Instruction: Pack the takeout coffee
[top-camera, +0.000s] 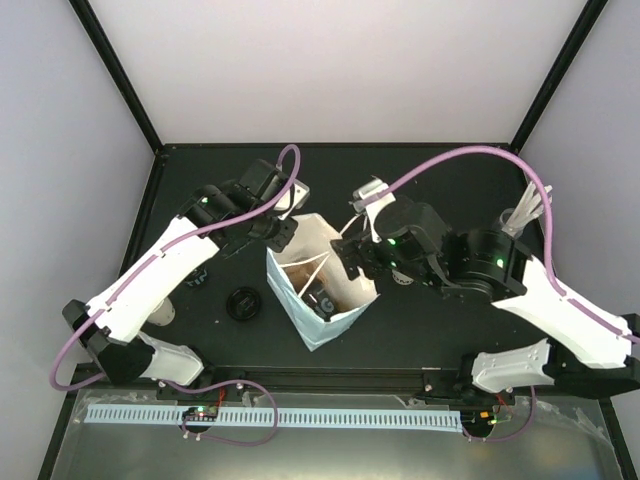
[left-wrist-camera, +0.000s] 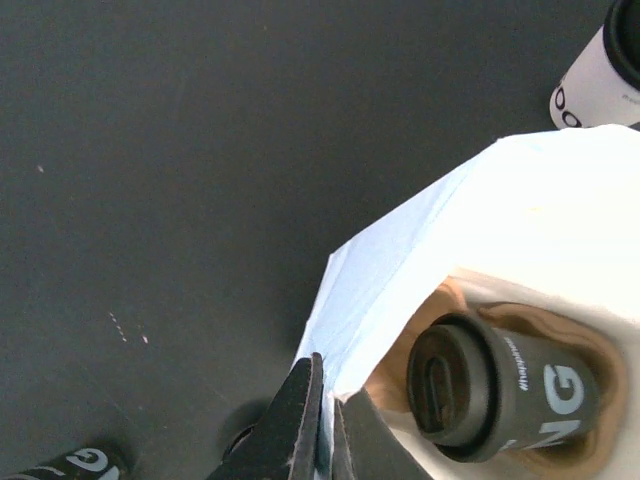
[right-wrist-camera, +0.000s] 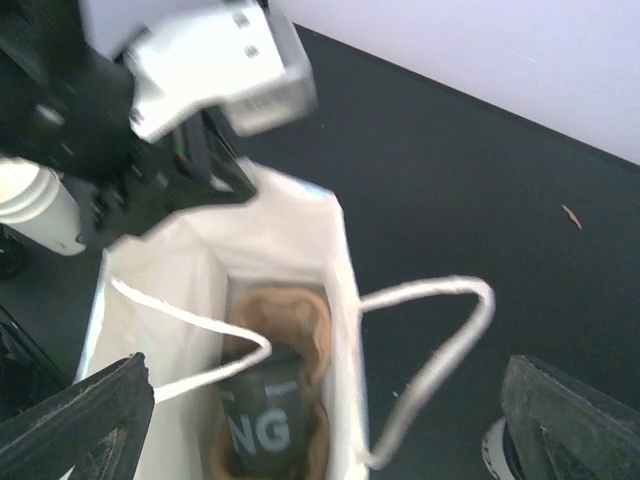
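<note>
The light-blue bag (top-camera: 318, 325) stands mid-table, mouth open. The left gripper (left-wrist-camera: 322, 425) is clamped tight on its far-left rim, holding that side up. The right gripper (top-camera: 350, 260) hovers over the bag's right edge, jaws spread wide, carrying nothing. Down inside sits the brown carrier (right-wrist-camera: 300, 315) with one dark lidded cup (left-wrist-camera: 500, 395) in it. Loading looks underway; next, I'd say, the bag itself needs straightening, the cream cup (left-wrist-camera: 598, 85) staying out on the table.

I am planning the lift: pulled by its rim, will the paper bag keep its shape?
Probably not: the paper bag has a thin wall, bent where the left gripper pinches its rim. It stands tall, so it may tip, though the cup and carrier inside weigh its bottom.
</note>
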